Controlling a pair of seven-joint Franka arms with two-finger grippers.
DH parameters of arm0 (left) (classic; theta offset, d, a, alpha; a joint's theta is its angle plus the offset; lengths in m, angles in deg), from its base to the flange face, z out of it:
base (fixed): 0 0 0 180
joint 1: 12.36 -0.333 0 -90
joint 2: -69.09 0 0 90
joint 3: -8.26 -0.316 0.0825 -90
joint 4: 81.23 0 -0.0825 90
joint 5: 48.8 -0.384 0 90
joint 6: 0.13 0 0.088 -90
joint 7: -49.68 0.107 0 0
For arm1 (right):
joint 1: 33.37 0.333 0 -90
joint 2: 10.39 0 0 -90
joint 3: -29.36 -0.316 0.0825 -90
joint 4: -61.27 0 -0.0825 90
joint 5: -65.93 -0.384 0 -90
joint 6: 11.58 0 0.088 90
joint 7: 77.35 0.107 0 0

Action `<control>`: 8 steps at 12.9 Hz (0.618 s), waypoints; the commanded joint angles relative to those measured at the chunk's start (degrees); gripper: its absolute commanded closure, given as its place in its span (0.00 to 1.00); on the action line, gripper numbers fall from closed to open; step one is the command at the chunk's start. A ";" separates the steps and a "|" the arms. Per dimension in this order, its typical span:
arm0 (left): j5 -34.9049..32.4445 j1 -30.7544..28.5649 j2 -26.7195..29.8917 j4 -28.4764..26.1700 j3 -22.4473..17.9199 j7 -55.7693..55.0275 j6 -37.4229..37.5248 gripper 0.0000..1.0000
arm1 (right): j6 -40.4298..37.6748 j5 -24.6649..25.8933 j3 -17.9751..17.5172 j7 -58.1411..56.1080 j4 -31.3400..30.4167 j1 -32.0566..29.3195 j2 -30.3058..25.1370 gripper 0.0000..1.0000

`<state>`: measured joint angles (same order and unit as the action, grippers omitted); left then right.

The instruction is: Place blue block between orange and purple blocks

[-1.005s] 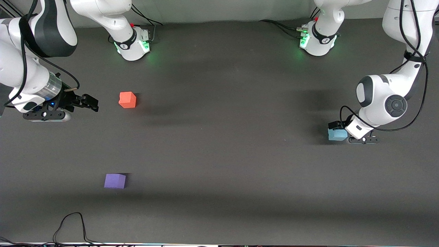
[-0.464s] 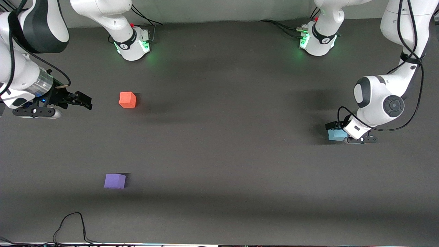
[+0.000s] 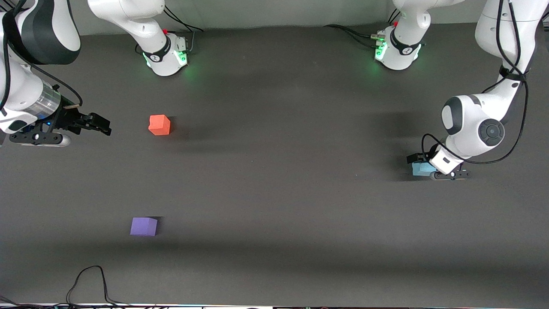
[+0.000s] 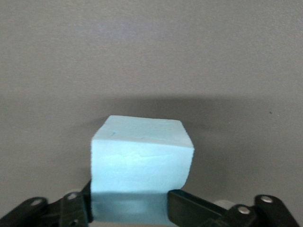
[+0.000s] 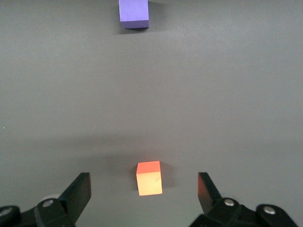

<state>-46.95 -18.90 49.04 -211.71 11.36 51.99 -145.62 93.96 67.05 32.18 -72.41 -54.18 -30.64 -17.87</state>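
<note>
Your left gripper (image 4: 130,205) reaches down, fingers closing on the blue block (image 4: 142,161); your right gripper (image 5: 144,189) waits, fingers spread.

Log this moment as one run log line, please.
phase: grasp | left end effector: closing on blue block, on table | right end effector: open, waiting above table beside orange block | purple block: untouched
</note>
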 commanded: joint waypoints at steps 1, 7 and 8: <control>0.87 0.04 -0.78 -1.18 0.25 0.59 -2.25 1.00 | -0.78 -0.06 0.17 0.60 0.31 0.27 -0.69 0.00; 0.87 0.13 2.28 1.70 0.34 0.59 5.36 0.00 | -0.78 -0.15 0.17 0.60 0.40 0.26 -0.69 0.00; 0.87 0.04 4.04 3.89 0.25 0.85 10.61 0.00 | -0.78 -0.15 0.17 0.60 0.40 0.26 -0.69 0.00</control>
<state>-46.94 -19.14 49.78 -210.41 11.58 52.07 -142.43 93.96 67.05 32.18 -72.41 -54.14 -30.64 -17.87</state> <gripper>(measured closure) 0.692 0.000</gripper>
